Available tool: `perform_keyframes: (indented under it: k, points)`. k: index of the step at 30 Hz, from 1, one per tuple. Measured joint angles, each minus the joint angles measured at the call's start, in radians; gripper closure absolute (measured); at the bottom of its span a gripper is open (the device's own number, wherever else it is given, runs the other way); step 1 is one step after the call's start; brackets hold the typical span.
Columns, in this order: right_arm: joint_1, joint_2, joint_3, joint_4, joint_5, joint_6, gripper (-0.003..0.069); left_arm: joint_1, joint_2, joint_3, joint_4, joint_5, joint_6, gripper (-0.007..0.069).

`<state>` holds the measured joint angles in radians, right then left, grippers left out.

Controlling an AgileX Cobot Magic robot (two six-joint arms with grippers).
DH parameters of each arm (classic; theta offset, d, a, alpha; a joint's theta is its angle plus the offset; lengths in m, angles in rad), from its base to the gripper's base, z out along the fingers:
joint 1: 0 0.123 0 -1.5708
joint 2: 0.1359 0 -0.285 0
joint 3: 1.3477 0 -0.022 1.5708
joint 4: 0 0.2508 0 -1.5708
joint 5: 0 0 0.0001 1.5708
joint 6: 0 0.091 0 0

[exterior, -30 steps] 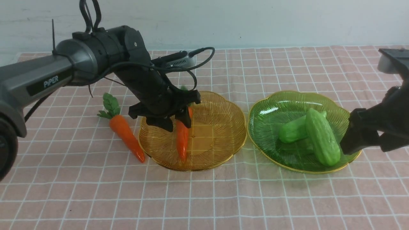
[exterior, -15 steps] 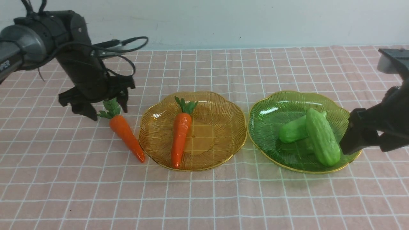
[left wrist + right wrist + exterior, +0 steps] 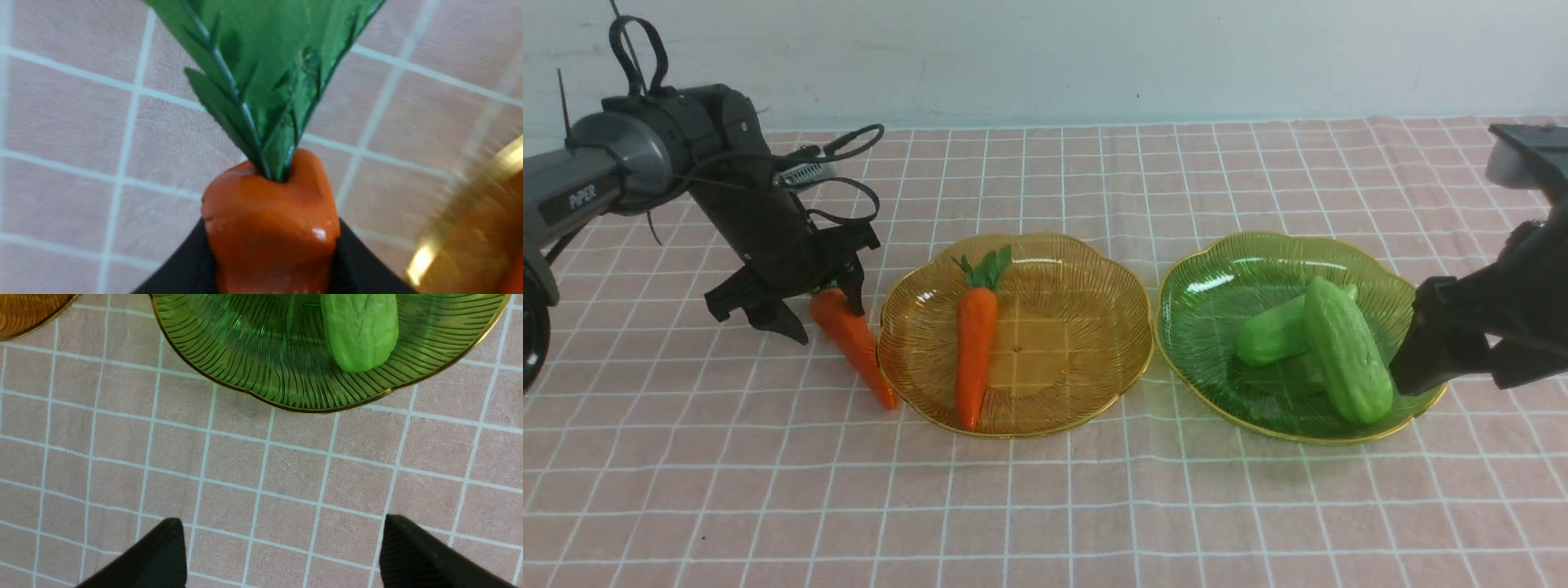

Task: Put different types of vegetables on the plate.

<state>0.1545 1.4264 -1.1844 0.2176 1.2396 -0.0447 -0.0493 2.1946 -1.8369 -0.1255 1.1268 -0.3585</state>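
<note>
One orange carrot (image 3: 974, 343) lies in the amber plate (image 3: 1086, 261). The second carrot (image 3: 854, 347) lies on the cloth just left of that plate. My left gripper (image 3: 827, 322) is shut on its thick end, with the leafy top hidden behind the jaws in the front view. In the left wrist view the carrot (image 3: 269, 220) sits tight between the black fingers (image 3: 359, 261), leaves pointing away. Two light-green cucumbers (image 3: 1347, 351) (image 3: 1270, 335) lie crossed in the green plate (image 3: 1241, 253). My right gripper (image 3: 1462, 376) is open and empty beside the green plate's right rim.
A pink checked cloth (image 3: 1045, 506) covers the table. The amber plate's rim (image 3: 470, 228) is close to the held carrot. In the right wrist view the green plate (image 3: 265, 355) and one cucumber end (image 3: 359, 330) lie beyond the open gripper (image 3: 282, 547).
My left gripper let go of the carrot in the amber plate, swung left, came down over the second carrot and closed on it. The right arm has not moved.
</note>
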Motion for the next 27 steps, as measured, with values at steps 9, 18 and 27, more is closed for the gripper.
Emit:
perform_keyframes:
  k: [9,18,27]
  points:
    - [0.000,0.000,0.000,0.012,0.000,-0.026,0.0097,-0.112,-0.062,-0.140,0.003,0.085,0.117,0.0388]
    - [0.000,-0.045,0.050,0.034,-0.003,-0.099,0.0456,-0.341,0.014,-0.141,-0.002,-0.042,0.166,0.0291]
    - [0.000,-0.345,0.260,-0.028,-0.003,-0.166,0.0669,-0.352,0.024,-0.141,0.000,-0.049,0.167,0.0173]
